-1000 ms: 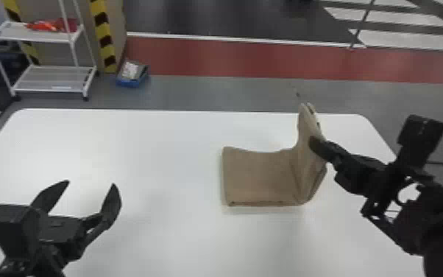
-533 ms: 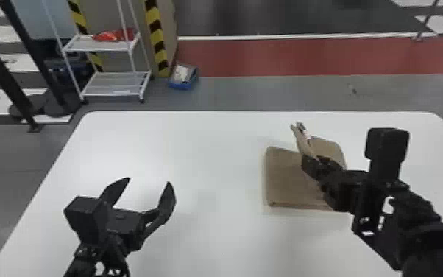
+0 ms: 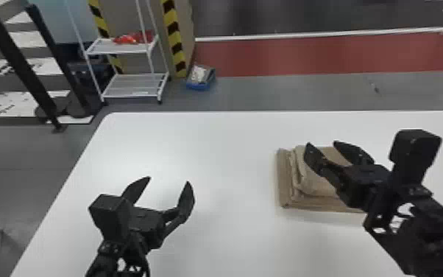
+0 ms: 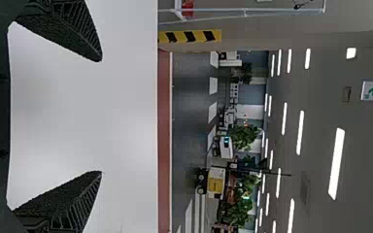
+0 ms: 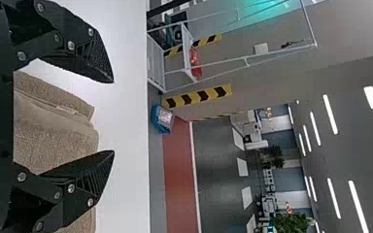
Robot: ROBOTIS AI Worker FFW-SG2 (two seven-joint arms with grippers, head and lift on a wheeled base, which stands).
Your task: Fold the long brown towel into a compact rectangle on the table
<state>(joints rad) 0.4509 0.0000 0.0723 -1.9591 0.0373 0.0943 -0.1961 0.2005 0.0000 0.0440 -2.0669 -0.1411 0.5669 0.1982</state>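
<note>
A brown towel (image 3: 284, 180) lies folded in layers on the white worktop (image 3: 224, 162), its right side partly hidden behind the right gripper (image 3: 323, 144) — jaws spread wide, gripping nothing. The flap (image 3: 307, 182) held upright a second ago now rests on the stack. The left gripper (image 3: 169, 180) hangs apart, jaws gaping, empty.

I see a white table (image 3: 228, 154) with rounded far corners; directly on it, toward the right of my head view, lies the brown towel (image 3: 287, 191), folded in layers.
</note>
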